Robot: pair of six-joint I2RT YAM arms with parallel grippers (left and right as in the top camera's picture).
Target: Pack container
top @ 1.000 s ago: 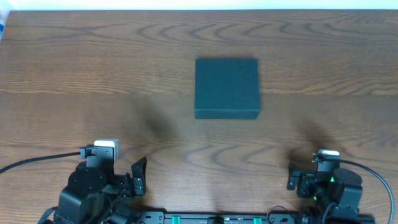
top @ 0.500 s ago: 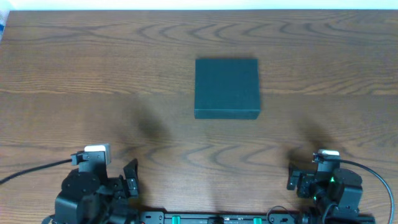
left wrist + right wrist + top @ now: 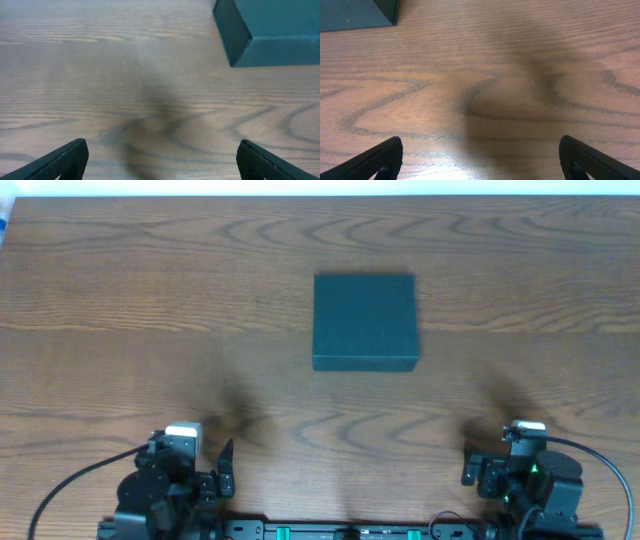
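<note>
Looking straight down on a brown wood-grain table, with a dark teal-green matte square box sitting lid-down a little past the middle, toward the far edge. Flat on the wood, sides roughly square to the table edges, well apart from both arms.

Parked along the near edge: left gripper off to the near left, right gripper off to the near right. One either side of the box, neither anywhere close to it.

Over on the left wrist view, left gripper spread wide, black fingertips poking in only at the two bottom corners, just wood grain and a soft dark shadow between them. Same box up in the top right, showing a corner, the top face and two side walls, well clear of the fingers.

Right wrist view, pretty much a mirror: right gripper spread just as wide, fingertips at the bottom corners, bare wood and a shadow patch in between. Box cut off in the top left, only one near corner showing.

Can't tell whether any fingertip actually touches the tabletop. Black cable trailing off the left arm toward the left edge, and another looping off the right arm.
</note>
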